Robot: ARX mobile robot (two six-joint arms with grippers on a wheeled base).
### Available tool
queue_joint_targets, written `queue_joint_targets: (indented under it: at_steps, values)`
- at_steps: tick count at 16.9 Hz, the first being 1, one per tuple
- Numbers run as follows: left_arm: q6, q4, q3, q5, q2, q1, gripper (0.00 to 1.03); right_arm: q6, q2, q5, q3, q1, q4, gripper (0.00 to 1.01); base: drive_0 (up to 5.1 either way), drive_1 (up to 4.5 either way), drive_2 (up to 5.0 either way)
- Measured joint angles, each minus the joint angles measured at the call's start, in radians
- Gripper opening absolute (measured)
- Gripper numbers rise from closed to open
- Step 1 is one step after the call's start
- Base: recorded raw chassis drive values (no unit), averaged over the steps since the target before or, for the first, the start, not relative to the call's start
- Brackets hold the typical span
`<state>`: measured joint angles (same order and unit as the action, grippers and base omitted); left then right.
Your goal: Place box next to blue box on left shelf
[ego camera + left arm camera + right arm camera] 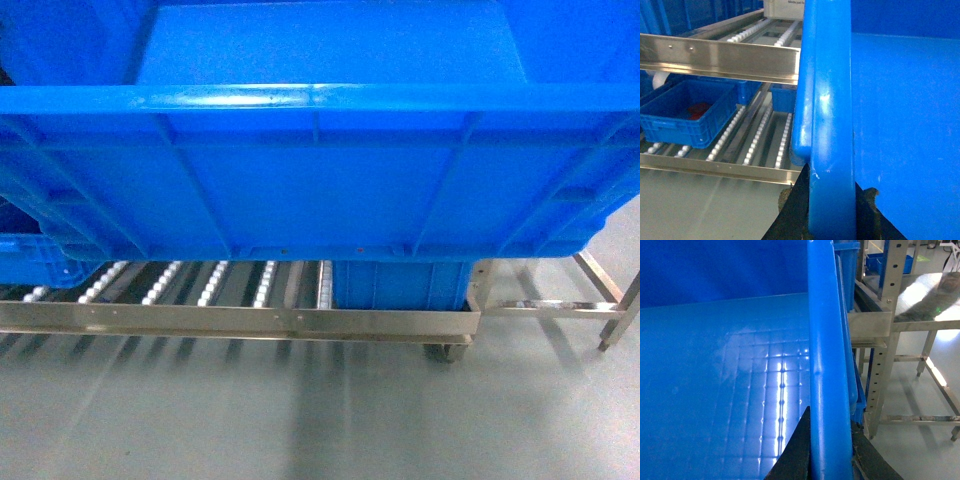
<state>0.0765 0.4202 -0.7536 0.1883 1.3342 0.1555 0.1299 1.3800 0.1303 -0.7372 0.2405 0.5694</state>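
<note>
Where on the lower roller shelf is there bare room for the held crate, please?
Bare rollers lie between the small blue bin on the left and another blue box on the right. Both ends are occupied.

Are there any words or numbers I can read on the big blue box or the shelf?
None can be read.
The box: plain blue, no words or numbers showing.
The left shelf: bare metal and white rollers, no signs.
A white thing on the upper level in the left wrist view carries a line of dark print, too blurred to read.

No text can be read — only a blurred dark line on the white carton (pixel 785 7), illegible.
</note>
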Motion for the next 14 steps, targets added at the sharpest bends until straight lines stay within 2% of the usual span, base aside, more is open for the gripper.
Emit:
queue_joint_targets:
  at_steps: [14]
  values:
    - [-0.001, 0.004, 0.000, 0.000, 0.000, 0.000, 0.08, 0.000, -0.001, 0.001, 0.000, 0.000, 0.000, 0.07, -5.0, 2.35, 2.3]
